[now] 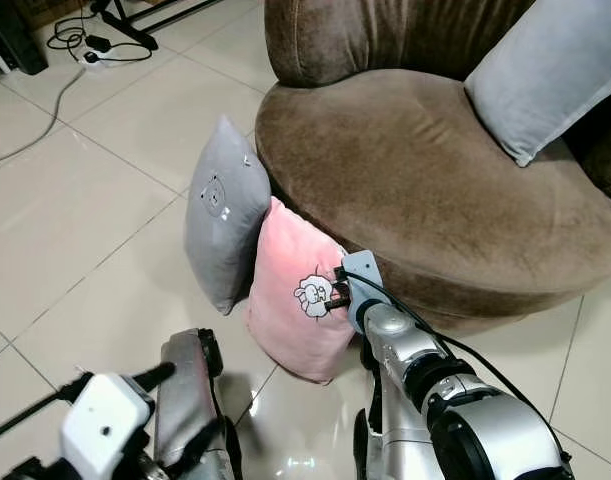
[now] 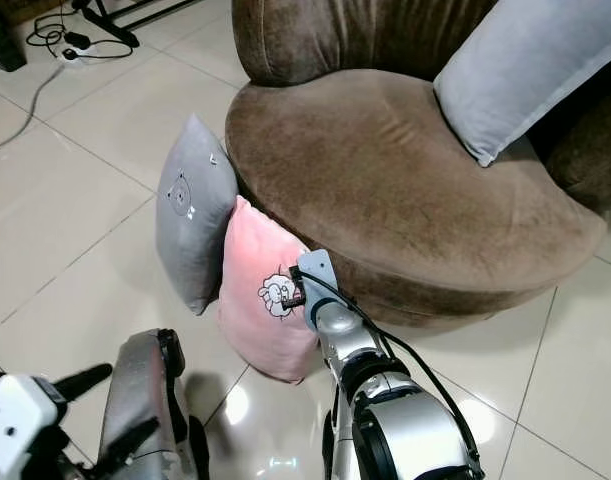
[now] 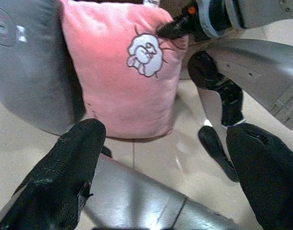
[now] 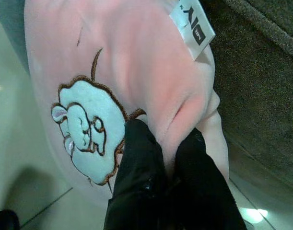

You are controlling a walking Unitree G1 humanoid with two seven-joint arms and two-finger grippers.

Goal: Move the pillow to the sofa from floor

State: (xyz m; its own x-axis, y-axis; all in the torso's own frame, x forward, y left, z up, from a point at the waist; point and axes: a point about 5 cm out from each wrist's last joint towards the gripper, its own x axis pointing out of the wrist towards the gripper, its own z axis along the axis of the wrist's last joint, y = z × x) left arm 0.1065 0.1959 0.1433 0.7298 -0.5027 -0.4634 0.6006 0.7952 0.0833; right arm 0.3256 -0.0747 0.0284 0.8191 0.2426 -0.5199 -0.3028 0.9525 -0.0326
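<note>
A pink pillow [image 1: 290, 295] with a white sheep patch stands on the floor, leaning against the front of the brown sofa [image 1: 425, 180]. My right gripper [image 4: 166, 160] is shut on a pinched fold of the pink pillow near its upper right edge, next to the patch. A grey pillow [image 1: 223, 215] leans beside it on the left. My left gripper [image 3: 165, 158] hangs low in front of the pillows, open, with nothing between its fingers [image 3: 72, 167].
A light grey cushion [image 1: 550, 70] rests on the sofa's seat at the back right. Cables and a power strip [image 1: 95, 50] lie on the tiled floor at the far left. Open tiles [image 1: 75, 220] spread to the left of the pillows.
</note>
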